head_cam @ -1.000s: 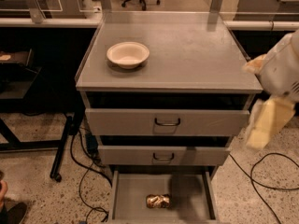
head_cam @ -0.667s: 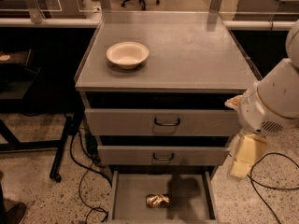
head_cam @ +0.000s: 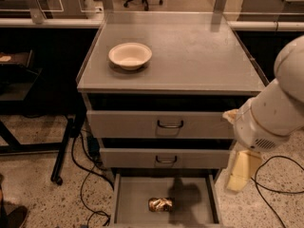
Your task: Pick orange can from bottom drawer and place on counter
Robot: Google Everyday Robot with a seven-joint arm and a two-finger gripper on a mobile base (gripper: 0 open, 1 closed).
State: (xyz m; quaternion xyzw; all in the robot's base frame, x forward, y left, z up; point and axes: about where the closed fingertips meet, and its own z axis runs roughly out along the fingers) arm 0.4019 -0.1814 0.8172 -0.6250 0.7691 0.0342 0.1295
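Flat grey rectangular metal counter with a thin raised rim tops the cabinet, well above and to the left of the gripper. A bulky white robot arm enters from the right edge and runs down beside the cabinet's right side. It carries the cream-yellow gripper, which hangs off the cabinet's right front corner, roughly level with the middle drawer and touching nothing visible. It is spread fully open, and nothing shows in its grasp. The two handled grey metal drawers, upper and middle, are pushed in, left of the gripper. The plain grey tray-like bottom drawer is pulled out, below and left of the gripper, with its right wall the nearest part. A cream round bowl sits on the counter, far up-left of the gripper, not part of the job. The small shiny golden-orange dented can lies on the bottom drawer's floor near the front middle, below and left of the gripper and well apart from it. Step, as judged: the approach, with the orange can not yet grasped and placing still to come. The next move likely calls for swinging left over the right wall, dropping between the side walls in front of the middle drawer, then lining up on the can. The wrinkled surface may slip, so a centred grip looks wise.
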